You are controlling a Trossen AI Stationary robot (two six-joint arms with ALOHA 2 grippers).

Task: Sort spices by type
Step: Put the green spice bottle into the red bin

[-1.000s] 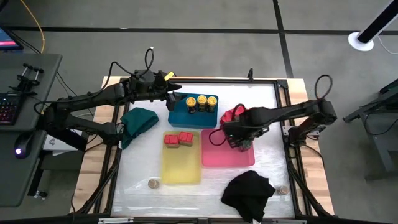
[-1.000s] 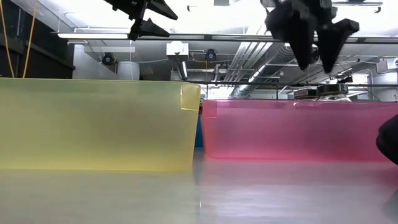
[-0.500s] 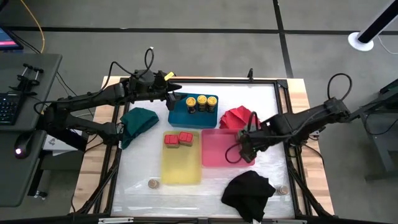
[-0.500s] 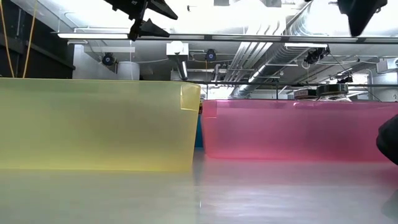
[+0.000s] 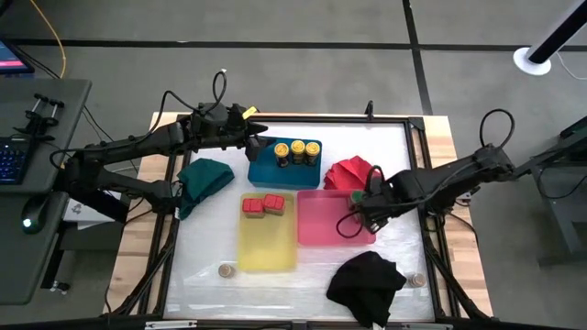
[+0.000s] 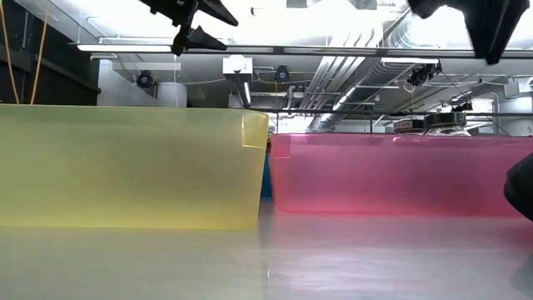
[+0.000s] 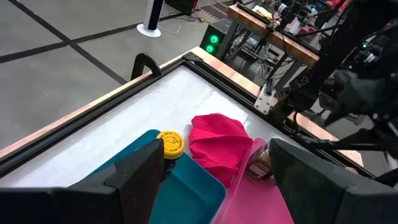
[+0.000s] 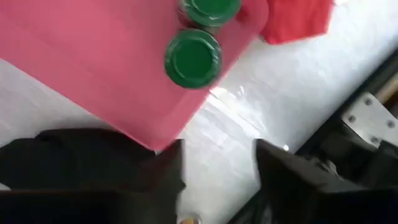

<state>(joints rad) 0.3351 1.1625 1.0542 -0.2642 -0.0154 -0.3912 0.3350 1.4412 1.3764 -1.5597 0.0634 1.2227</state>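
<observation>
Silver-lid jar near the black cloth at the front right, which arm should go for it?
Right. The right gripper, open, hovers over the pink tray's edge, same side as that jar. The left gripper is far back by the blue tray.

I am working in a lab or workshop: exposed ceiling ducts (image 6: 333, 87), equipment-laden workbench (image 7: 280, 37) beyond my fingers.

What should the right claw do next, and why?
Probably swing the open, empty right claw toward the silvery-lidded jar beside the black cloth. Two green-lidded jars already sit in the pink tray, that one stands unsorted on the table, and the left claw hovers far off by the blue tray.
</observation>
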